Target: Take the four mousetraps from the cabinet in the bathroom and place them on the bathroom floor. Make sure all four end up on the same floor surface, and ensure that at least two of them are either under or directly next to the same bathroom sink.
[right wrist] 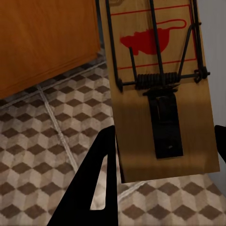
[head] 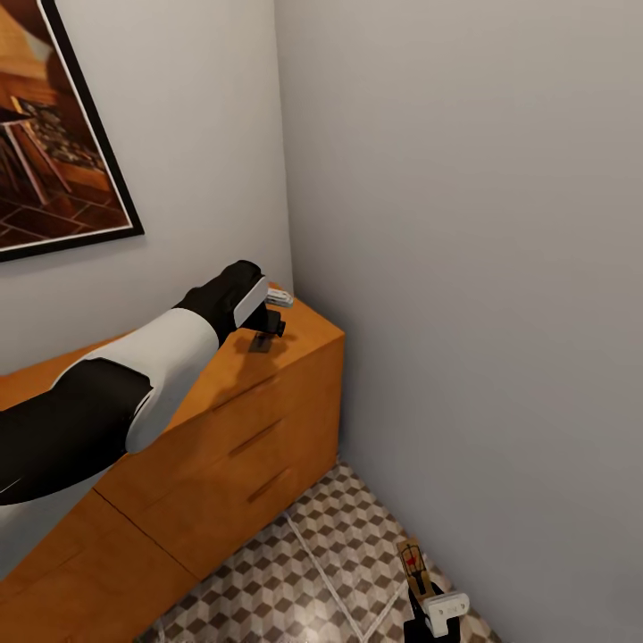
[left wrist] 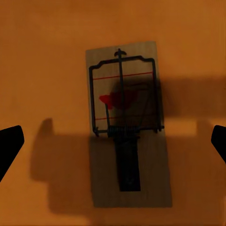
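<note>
Left hand (left wrist: pixel 113 141) hovered apart over a light, stiff mousetrap (left wrist: pixel 126 125); grip board edges, wire at twelve o'clock.

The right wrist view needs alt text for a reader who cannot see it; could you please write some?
A mousetrap, a tan board with dark wire, a spring and a red mark, is held between the right hand's dark fingers above the patterned floor. The orange-brown cabinet stands behind it.
</note>
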Robot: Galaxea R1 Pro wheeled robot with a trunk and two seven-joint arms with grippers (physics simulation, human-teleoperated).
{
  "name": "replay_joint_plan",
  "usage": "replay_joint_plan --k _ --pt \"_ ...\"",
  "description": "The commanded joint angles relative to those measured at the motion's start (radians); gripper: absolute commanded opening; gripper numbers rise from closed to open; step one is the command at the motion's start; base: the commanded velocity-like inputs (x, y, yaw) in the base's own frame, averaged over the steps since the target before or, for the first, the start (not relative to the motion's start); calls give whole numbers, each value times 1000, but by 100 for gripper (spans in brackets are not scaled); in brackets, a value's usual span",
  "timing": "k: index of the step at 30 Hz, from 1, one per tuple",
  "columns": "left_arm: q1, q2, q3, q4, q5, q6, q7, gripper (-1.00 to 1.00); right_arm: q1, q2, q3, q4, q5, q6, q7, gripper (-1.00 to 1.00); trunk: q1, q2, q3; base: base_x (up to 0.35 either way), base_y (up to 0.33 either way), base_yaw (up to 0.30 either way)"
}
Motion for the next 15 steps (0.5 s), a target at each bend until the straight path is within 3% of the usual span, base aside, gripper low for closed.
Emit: replay_joint_plan --k 1,15 --pt "0 0 -6 -1 11 3 7 100 -1 0 6 1 -4 -3 0 -100 0 0 -2 0 0 0" --pt "0 0 -6 6 11 3 7 100 -1 0 6 1 -4 -3 0 -100 0 0 -6 0 0 0"
